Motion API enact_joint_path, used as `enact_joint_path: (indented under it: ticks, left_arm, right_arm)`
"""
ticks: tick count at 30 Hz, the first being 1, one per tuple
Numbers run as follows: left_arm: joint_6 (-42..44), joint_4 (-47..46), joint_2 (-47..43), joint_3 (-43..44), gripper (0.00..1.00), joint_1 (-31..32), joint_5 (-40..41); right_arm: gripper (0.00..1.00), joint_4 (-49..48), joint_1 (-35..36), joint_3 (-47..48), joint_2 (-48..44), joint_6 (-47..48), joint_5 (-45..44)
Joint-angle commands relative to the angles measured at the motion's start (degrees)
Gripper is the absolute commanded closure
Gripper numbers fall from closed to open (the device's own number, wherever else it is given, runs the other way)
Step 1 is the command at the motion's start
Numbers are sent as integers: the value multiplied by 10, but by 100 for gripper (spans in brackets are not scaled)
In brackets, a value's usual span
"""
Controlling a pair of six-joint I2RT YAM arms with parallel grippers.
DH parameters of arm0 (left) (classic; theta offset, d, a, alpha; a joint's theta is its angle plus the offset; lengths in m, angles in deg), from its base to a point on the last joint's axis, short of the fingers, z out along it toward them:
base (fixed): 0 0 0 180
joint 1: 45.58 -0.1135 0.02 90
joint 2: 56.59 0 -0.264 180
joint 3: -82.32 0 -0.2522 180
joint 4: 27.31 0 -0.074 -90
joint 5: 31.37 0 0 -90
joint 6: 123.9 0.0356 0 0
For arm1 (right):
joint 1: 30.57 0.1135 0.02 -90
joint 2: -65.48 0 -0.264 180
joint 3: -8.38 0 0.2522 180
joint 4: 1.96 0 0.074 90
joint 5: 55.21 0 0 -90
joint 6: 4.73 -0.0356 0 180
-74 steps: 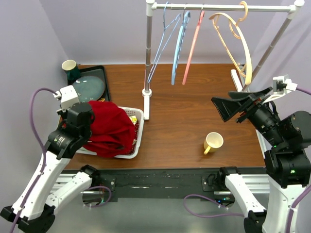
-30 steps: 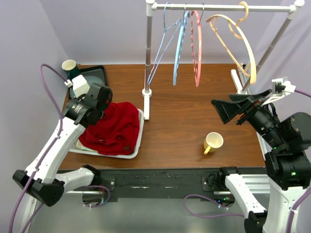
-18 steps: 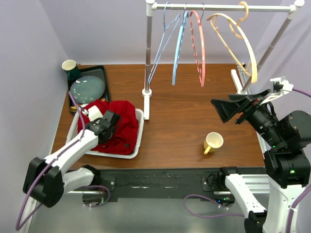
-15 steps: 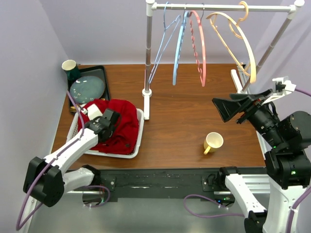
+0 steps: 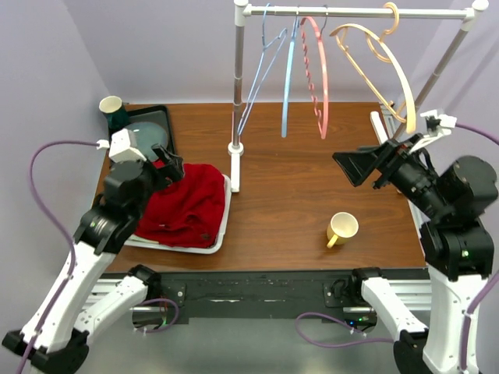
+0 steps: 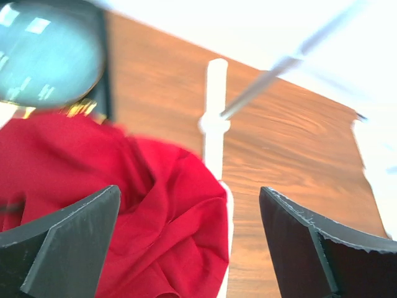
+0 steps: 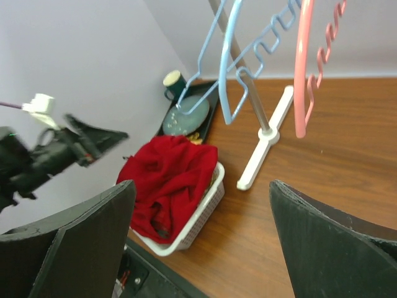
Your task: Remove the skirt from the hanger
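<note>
The red skirt (image 5: 189,204) is off the hangers and lies crumpled in the white basket (image 5: 224,222) at the left side of the table (image 5: 296,187). No fold hangs over the basket's right rim.

The left gripper (image 5: 170,166) is above the far left edge of the skirt. In its wrist view the left gripper (image 6: 189,192) has both fingers spread wide, and nothing is held between them. Whether a finger touches the cloth I cannot tell.

The right gripper (image 5: 357,166) is in the air over the right part of the table, also fully spread and empty.

The pink hanger (image 5: 316,78) and the blue hanger (image 5: 288,78) hang bare on the rack (image 5: 238,78).

The left arm covers the left half of the basket from above. In the left wrist view the far part is blurred, and a small golden thing (image 6: 80,108) beside the skirt is not clear.
</note>
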Motion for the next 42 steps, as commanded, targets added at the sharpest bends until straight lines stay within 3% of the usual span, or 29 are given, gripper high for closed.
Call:
enact_joint_path:
  ticks: [1,7,11,13,22,29,37,42]
  left_arm:
    - [168,-97,-43,-42,0,0,-160]
    - [229,-156,-93,-52,0,1,-267]
    - [237,-171,-95,-25,0,0,-315]
    - [236,-178,-93,-16,0,0,-332]
    - [223,-179,-128,-32,0,0,-303]
    - [211,-176,-150,-35,0,0,-313]
    - [201,-168,-152,-29,0,0,-316]
    - [204,-164,-158,-37,0,0,-316]
  right_arm:
    - [9,28,4,13,32,18,26]
    - [12,102,22,83,91,70,-1]
    - [9,93,42,-3,46,69,-40]
    - [1,71,43,-69,7,53,-39]
    - [1,40,43,-191,-158,22,-94]
    - [1,40,43,-220,-183,3,-74]
    - [1,66,44,-148,-161,9,-88]
    - [1,52,44,-158,-174,-3,-94]
